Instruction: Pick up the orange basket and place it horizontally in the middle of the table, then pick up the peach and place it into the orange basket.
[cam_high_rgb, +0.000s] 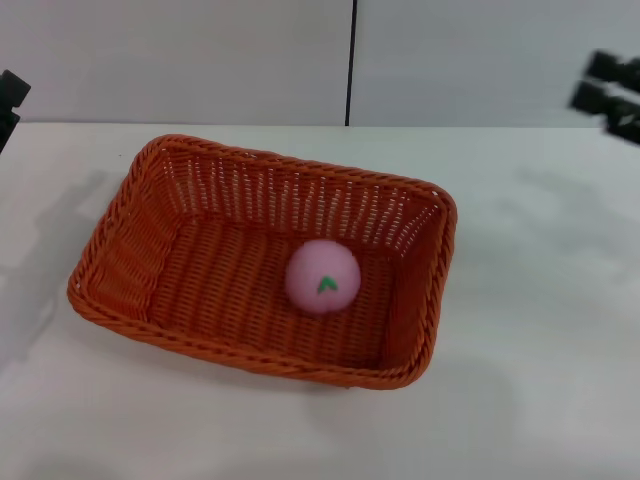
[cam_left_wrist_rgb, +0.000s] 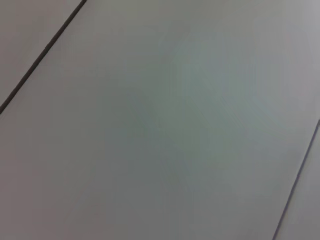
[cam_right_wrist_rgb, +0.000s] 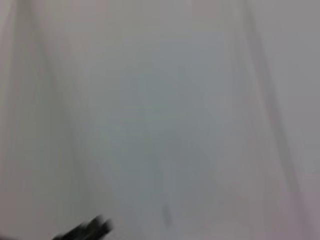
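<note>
The orange basket (cam_high_rgb: 262, 259) lies lengthwise across the middle of the white table (cam_high_rgb: 540, 330) in the head view. Inside it, right of centre on the woven floor, rests the pink peach (cam_high_rgb: 322, 277) with its green leaf mark facing up. My left gripper (cam_high_rgb: 10, 100) shows only as a dark piece at the far left edge, well away from the basket. My right gripper (cam_high_rgb: 610, 92) is raised at the upper right edge, also far from the basket. Neither holds anything that I can see. Both wrist views show plain grey panels, the right one also a dark gripper piece at its bottom edge.
A grey wall with a dark vertical seam (cam_high_rgb: 351, 60) stands behind the table. White tabletop stretches on all sides of the basket.
</note>
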